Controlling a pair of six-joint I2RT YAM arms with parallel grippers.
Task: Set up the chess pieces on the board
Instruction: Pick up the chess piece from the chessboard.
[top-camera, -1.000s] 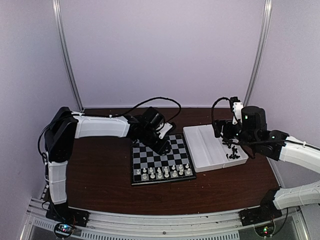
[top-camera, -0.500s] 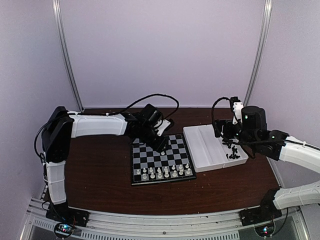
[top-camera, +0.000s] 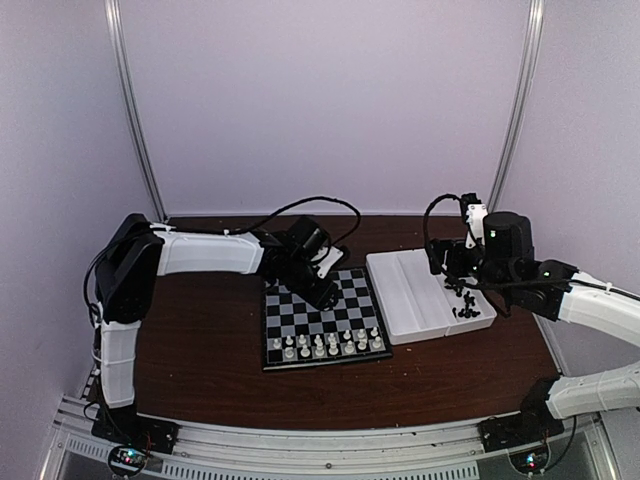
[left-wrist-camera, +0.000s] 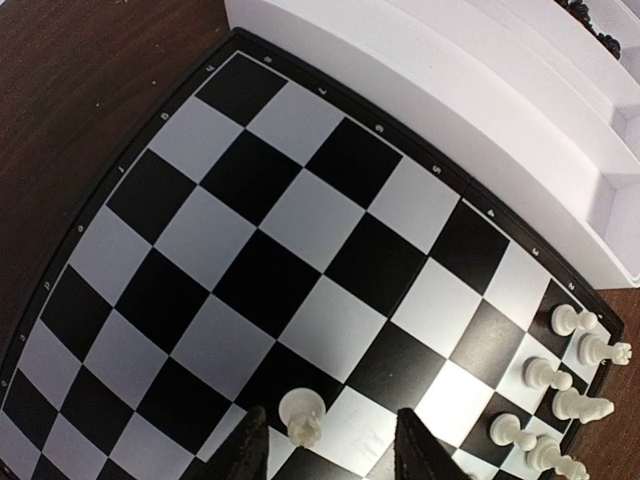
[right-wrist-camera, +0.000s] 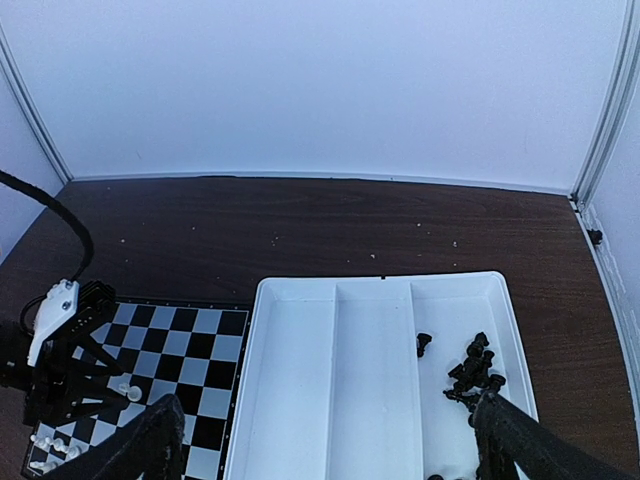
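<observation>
The left end effector (left-wrist-camera: 328, 420) is open, a fingertip on each side of one white rook (left-wrist-camera: 302, 416) standing on the board (left-wrist-camera: 250, 250). Only the fingertips are in frame. More white chess pieces (left-wrist-camera: 565, 321) crowd the board's corner, some of them cut off. The right end effector (right-wrist-camera: 328, 412) is spread wide above the white tray (right-wrist-camera: 300, 400). The black pieces (right-wrist-camera: 472, 372) in it form a heap.

The left pincer (left-wrist-camera: 335, 452) hangs over the board (left-wrist-camera: 250, 250) with its two fingers apart. Between them a white rook (left-wrist-camera: 303, 415) stands upright, close to one finger and clear of the other. More white pieces (left-wrist-camera: 570, 390) stand at the lower right corner. A white tray (left-wrist-camera: 480, 90) lies just beside the board on the brown desk (left-wrist-camera: 70, 80).
</observation>
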